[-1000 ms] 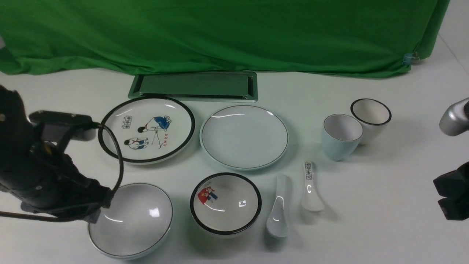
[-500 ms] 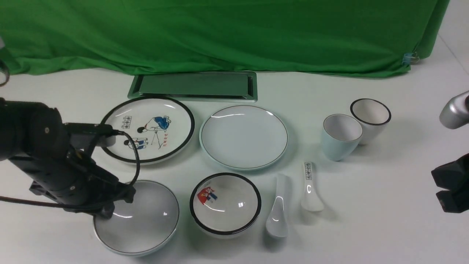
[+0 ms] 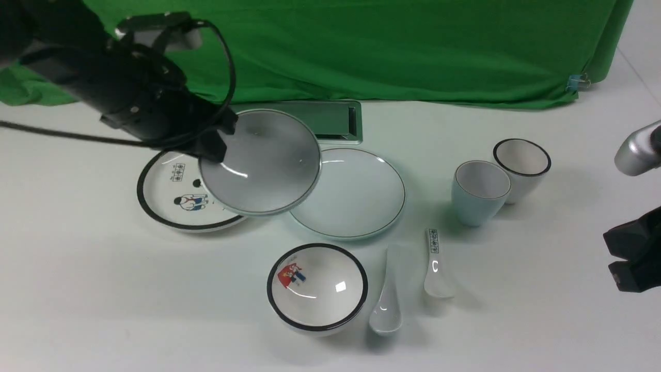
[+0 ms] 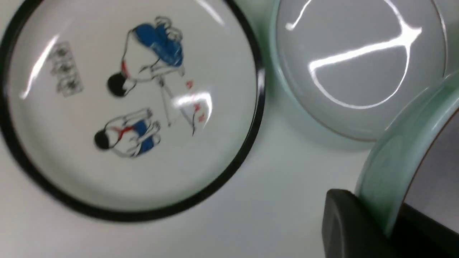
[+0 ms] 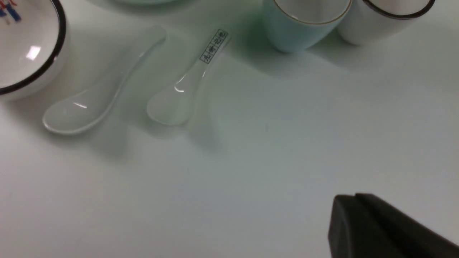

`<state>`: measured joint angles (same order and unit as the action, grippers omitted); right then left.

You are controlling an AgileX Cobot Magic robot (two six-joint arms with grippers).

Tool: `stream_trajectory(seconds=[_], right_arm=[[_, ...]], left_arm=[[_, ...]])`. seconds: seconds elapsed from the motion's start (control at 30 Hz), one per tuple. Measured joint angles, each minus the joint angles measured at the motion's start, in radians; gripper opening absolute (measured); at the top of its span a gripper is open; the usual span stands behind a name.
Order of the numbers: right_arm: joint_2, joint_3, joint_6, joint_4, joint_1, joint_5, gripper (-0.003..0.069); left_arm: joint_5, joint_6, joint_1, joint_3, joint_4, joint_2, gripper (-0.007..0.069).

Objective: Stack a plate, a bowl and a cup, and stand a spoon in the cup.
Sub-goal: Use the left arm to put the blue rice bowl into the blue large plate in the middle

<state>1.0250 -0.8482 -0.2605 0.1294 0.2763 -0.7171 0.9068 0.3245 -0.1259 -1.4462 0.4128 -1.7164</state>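
Bowl [image 3: 261, 163] aloft in left tool [image 3: 216, 143]

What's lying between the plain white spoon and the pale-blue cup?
The white ceramic spoon with black handle characters lies between the plain glossy white soup spoon and the small pale-blue handleless cup; front and right wrist views show it.

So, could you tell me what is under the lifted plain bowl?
The bowl, in the left gripper, hangs above the cartoon plate and the plain plate; their adjoining edges are covered in the front view.
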Motion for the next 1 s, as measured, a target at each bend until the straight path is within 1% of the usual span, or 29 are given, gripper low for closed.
stream_trajectory(seconds=[0.03,0.1,0.13,0.23,0.37,0.5,0.7,0.8,0.87,0.97,1.0], right_arm=[[0.009,0.000,0.000,0.000,0.000,0.000,0.0020],[0.018,0.000,0.000,0.000,0.000,0.001,0.0020],[0.018,0.000,0.000,0.000,0.000,0.001,0.0020],[0.024,0.000,0.000,0.000,0.000,0.002,0.0020],[0.027,0.000,0.000,0.000,0.000,0.013,0.0020],[0.028,0.000,0.000,0.000,0.000,0.030,0.0020],[0.080,-0.039,0.001,0.000,0.000,0.011,0.0020],[0.139,-0.096,0.002,0.000,0.000,0.000,0.0029],[0.183,-0.141,0.008,0.000,0.000,0.001,0.0057],[0.253,-0.208,0.014,0.000,0.000,0.003,0.0153],[0.281,-0.226,0.019,0.000,0.000,0.003,0.0204]], left_arm=[[0.020,0.002,-0.023,-0.082,-0.001,-0.078,-0.0012],[0.034,0.005,-0.062,-0.169,-0.003,-0.173,-0.0012],[0.034,0.005,-0.067,-0.169,-0.004,-0.182,-0.0012],[0.032,-0.009,-0.124,-0.317,-0.002,-0.318,-0.0012],[0.040,-0.058,-0.140,-0.488,0.000,-0.468,-0.0012],[0.069,-0.085,-0.135,-0.576,-0.024,-0.555,-0.0012],[0.095,-0.088,-0.134,-0.593,-0.031,-0.602,0.0005],[0.093,-0.092,-0.134,-0.604,-0.031,-0.603,0.0063],[0.092,-0.099,-0.134,-0.608,-0.031,-0.602,0.0122],[0.100,-0.101,-0.134,-0.609,-0.032,-0.599,0.0249],[0.112,-0.101,-0.134,-0.611,-0.038,-0.594,0.0286]])
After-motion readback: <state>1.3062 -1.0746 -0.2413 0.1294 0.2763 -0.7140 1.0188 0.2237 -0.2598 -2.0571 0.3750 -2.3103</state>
